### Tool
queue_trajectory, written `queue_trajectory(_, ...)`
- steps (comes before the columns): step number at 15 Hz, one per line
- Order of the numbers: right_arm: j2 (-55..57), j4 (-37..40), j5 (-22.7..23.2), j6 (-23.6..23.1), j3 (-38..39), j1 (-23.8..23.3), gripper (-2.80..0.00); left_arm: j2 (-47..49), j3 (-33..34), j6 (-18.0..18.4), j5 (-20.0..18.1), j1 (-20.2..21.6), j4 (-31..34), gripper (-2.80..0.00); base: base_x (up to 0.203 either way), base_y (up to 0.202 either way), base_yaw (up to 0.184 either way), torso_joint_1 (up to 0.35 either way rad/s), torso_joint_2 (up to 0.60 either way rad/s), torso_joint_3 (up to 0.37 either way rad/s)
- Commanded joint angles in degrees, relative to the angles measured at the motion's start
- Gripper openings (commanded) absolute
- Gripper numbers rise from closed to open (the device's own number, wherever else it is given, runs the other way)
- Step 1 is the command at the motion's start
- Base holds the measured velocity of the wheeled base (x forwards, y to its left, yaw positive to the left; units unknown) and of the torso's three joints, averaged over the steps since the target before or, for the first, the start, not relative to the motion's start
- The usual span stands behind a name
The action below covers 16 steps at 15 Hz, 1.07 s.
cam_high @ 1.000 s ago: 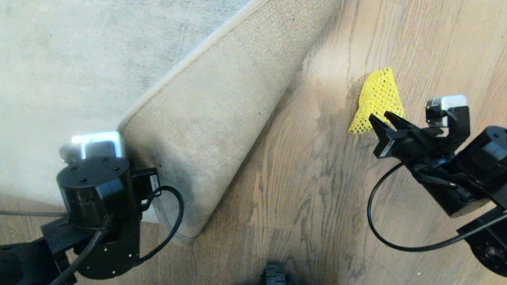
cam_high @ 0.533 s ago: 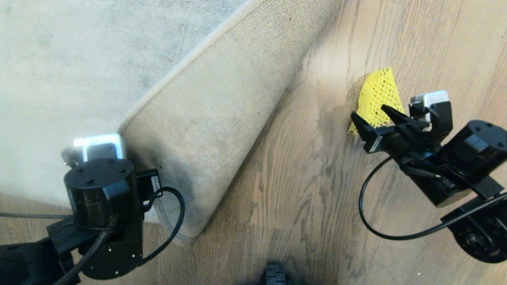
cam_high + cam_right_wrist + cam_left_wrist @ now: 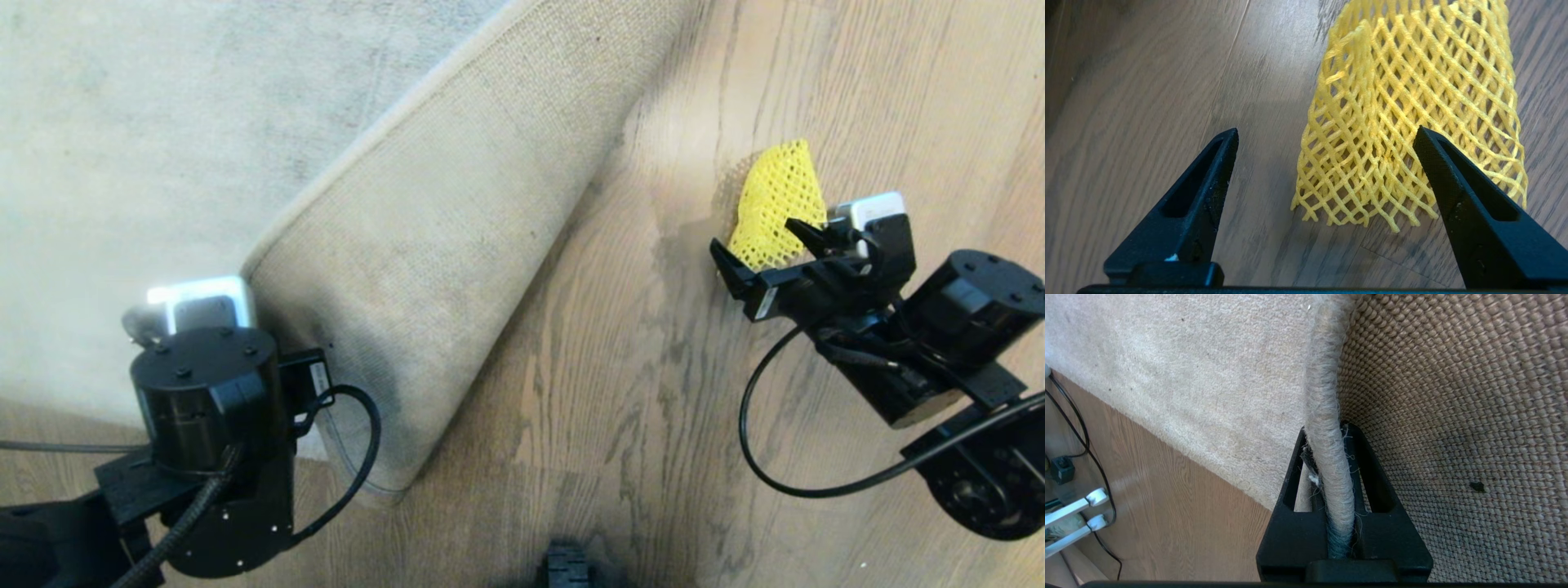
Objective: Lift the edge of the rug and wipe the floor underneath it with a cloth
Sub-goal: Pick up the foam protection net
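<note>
My left gripper (image 3: 1327, 430) is shut on the rug edge (image 3: 1325, 396) and holds it lifted and folded back. The beige woven backing (image 3: 441, 245) faces up over the pale grey pile (image 3: 163, 122). In the head view the left wrist (image 3: 204, 392) covers the fingers. The brown wood-grain floor (image 3: 620, 392) lies bare beside the fold. A yellow mesh cloth (image 3: 775, 200) lies on it to the right. My right gripper (image 3: 753, 234) is open and low at the cloth's near end. In the right wrist view the cloth (image 3: 1412, 81) lies partly between the spread fingers (image 3: 1453, 175), touching neither.
The right arm's black cable (image 3: 759, 441) loops over the floor. In the left wrist view a black cable (image 3: 1081, 433) and white bars (image 3: 1073, 506) lie beyond the rug. A small black part (image 3: 566, 567) sits at the head view's bottom edge.
My right gripper has moved left and forward to the cloth's near end and its jaws have spread wider. The left gripper and the lifted rug edge have kept still.
</note>
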Motion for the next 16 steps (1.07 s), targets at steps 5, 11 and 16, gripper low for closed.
queue_trajectory(5,3.38,0.22,0.31,-1.97,-2.73,0.01,0.00,-1.45,-0.57,-0.20,0.47,0.10,0.03,-2.80,0.000,0.000,0.000,0.000,0.00,0.000)
queue_trajectory(11,6.58,-0.08,-0.09,-1.62,-6.85,-1.05,0.00,-1.27,-0.61,-0.20,0.47,0.10,0.26,-2.80,0.000,0.000,0.000,0.000,0.00,0.000)
queue_trajectory(16,6.45,0.14,0.26,-1.70,-9.84,-4.72,0.00,-1.36,-0.36,-0.20,0.55,0.03,0.26,-2.80,0.000,0.000,0.000,0.000,0.00,0.000)
